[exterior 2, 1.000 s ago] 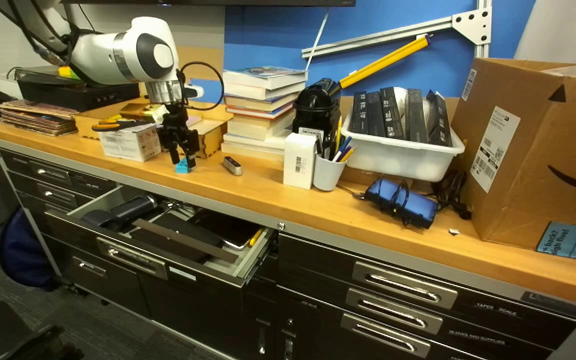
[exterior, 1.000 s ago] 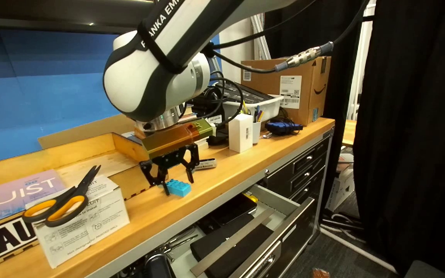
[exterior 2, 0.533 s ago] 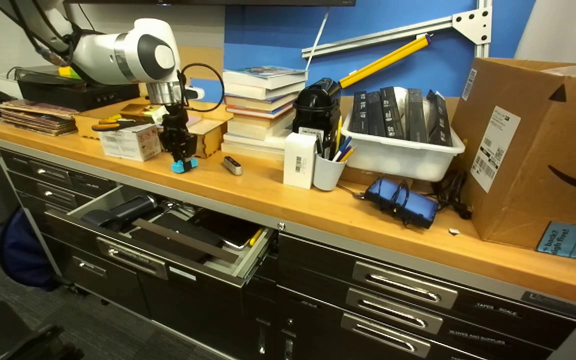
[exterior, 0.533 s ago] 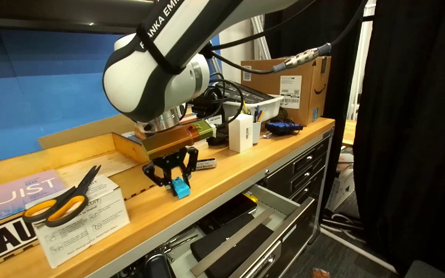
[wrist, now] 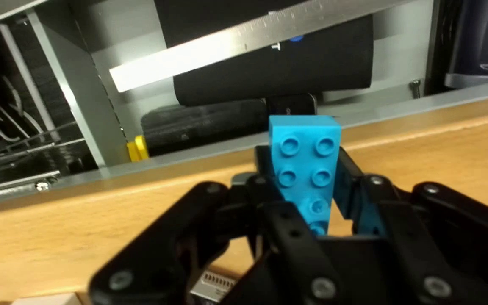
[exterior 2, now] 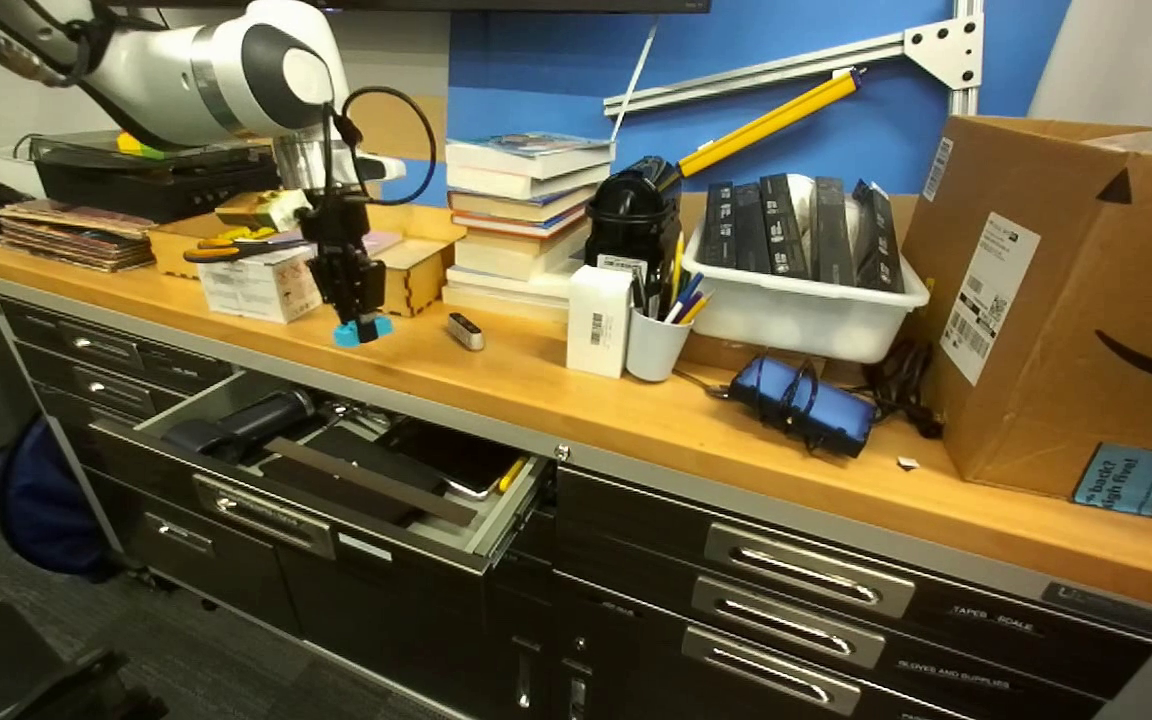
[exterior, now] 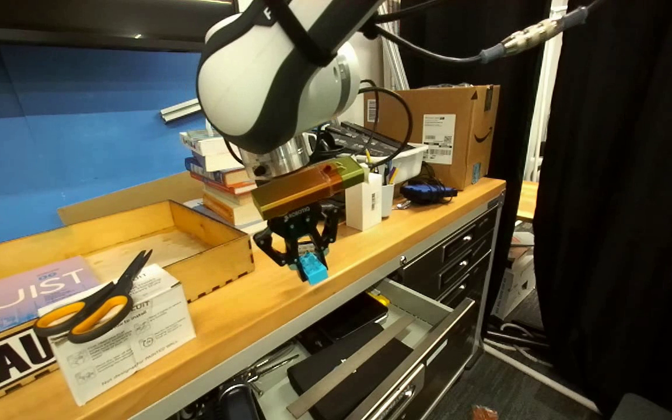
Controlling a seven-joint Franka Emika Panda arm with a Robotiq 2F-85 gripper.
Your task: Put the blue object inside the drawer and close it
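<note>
The blue object (exterior: 315, 270), a studded light-blue block, is pinched between the fingers of my gripper (wrist: 302, 163). Its studs face the camera in the wrist view, and its far end pokes out past the fingertips. Both exterior views show block and gripper over the wooden bench near its front edge; the block seems raised off the wood. Part of its near end is hidden by the fingers. Below the bench top, the drawer (exterior: 438, 333) is pulled out, with its interior exposed. In the wrist view the drawer's side wall (wrist: 91, 127) lies beyond the bench edge.
Inside the drawer lie a metal ruler (wrist: 227, 42), dark flat cases and a dark handheld tool (exterior 2: 246, 425). Scissors (exterior: 94, 309) rest on a white box (exterior: 155, 332). A wooden tray (exterior: 225, 256), books (exterior 2: 526, 200) and an upright white box (exterior 2: 598, 320) stand on the bench.
The jaws have come together on the blue object, which was on the bench between open fingers a second ago. Gripper and block have since risen and shifted toward the bench's front edge.
</note>
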